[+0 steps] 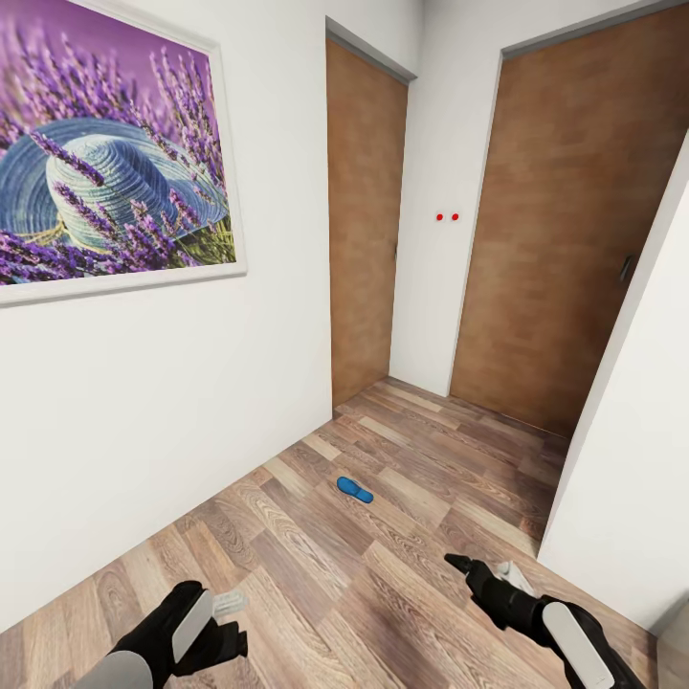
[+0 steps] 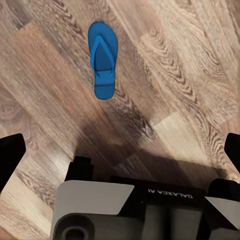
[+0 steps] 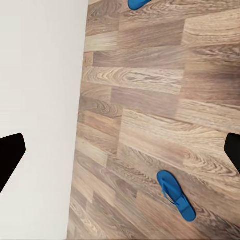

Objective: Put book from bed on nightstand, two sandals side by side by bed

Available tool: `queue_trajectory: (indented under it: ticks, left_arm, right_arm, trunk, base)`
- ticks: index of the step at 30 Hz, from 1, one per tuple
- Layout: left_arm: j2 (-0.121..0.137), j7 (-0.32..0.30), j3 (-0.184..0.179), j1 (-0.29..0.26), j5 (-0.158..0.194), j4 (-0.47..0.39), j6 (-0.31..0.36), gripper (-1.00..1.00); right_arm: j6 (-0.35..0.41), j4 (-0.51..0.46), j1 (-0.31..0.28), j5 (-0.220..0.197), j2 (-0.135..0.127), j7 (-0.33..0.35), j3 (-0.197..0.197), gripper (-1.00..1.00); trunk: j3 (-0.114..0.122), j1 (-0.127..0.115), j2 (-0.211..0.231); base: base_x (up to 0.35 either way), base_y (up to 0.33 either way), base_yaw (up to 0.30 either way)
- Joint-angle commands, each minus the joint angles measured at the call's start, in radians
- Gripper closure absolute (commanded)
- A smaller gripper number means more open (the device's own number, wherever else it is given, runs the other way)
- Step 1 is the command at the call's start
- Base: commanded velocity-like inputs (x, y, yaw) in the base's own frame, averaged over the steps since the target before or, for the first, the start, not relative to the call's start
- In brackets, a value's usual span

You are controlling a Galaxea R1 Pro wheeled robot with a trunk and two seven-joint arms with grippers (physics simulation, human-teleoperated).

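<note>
One bright blue sandal (image 1: 354,490) lies flat on the wood-plank floor (image 1: 383,574), ahead of both arms. In the left wrist view a blue sandal (image 2: 103,60) lies sole-down beyond my left gripper (image 2: 120,156), which is open and holds nothing. In the right wrist view, a sandal (image 3: 176,195) lies on the planks and the tip of a second sandal (image 3: 139,4) pokes in at the frame's edge. My right gripper (image 3: 122,152) is open and empty. Both grippers, left (image 1: 225,617) and right (image 1: 478,574), hang low above the floor. The book, bed and nightstands are out of view.
White walls close in on both sides: one with a lavender picture (image 1: 105,153) on the left, another wall (image 1: 632,459) at the right. Two shut brown doors (image 1: 364,220) (image 1: 565,230) stand ahead. The floor strip between the walls is narrow.
</note>
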Motion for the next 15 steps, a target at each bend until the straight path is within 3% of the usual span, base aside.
queue_trajectory:
  ticks: [1,15]
  left_arm:
    - [0.001,0.007,-0.007,0.0,0.01,-0.002,0.003,-1.0]
    - [0.001,0.003,-0.008,0.0,0.01,-0.004,-0.002,-1.0]
  right_arm:
    - [0.005,0.0,-0.001,0.002,0.0,0.014,-0.003,-1.0]
    - [0.005,0.003,-0.001,0.006,-0.002,0.097,-0.007,-1.0]
  trunk:
    - [-0.004,0.004,-0.008]
    - [-0.048,0.057,-0.106]
  base:
    - [0.0,0.0,0.0]
    - [0.0,0.0,0.0]
